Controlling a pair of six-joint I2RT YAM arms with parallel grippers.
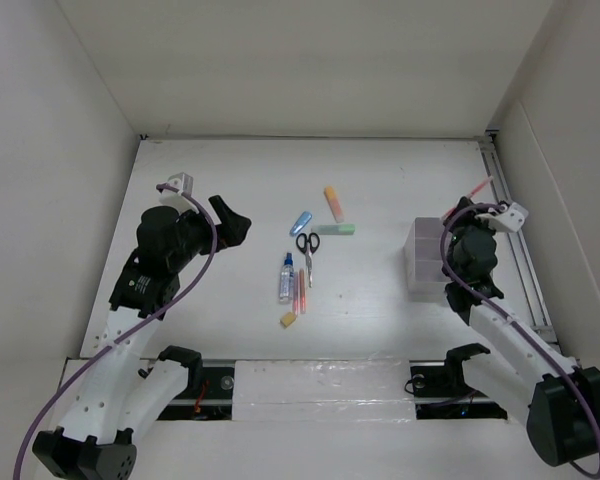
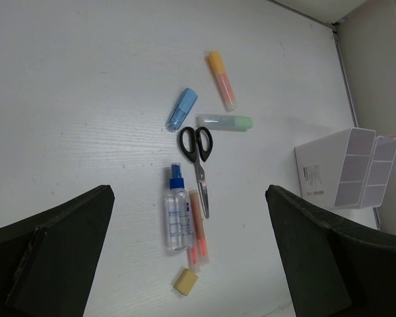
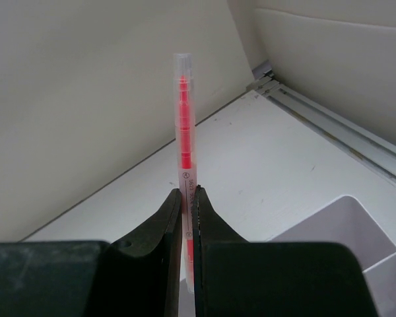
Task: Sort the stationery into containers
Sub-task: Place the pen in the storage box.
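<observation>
Red pen (image 3: 184, 132), thin with a clear barrel and cap, sticks out of the right gripper (image 3: 187, 201), which pinches it just beside the translucent white bins (image 3: 356, 224). Its fine print is too small to read. The left gripper (image 1: 232, 217) hangs wide open near the scissors (image 2: 197, 148), glue bottle (image 2: 177, 211), orange marker (image 2: 221, 79), green marker (image 2: 224, 122), blue marker (image 2: 182, 109) and yellow eraser (image 2: 185, 282).

White table (image 1: 230, 180): scissors (image 1: 307, 250), glue btl (image 1: 286, 278), 3 markers (image 1: 335, 229), pens (image 1: 302, 292), eraser (image 1: 289, 320) mid; bins (image 1: 425, 262) right.

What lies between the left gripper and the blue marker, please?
Only bare table separates left gripper and blue marker; the top view shows it.
</observation>
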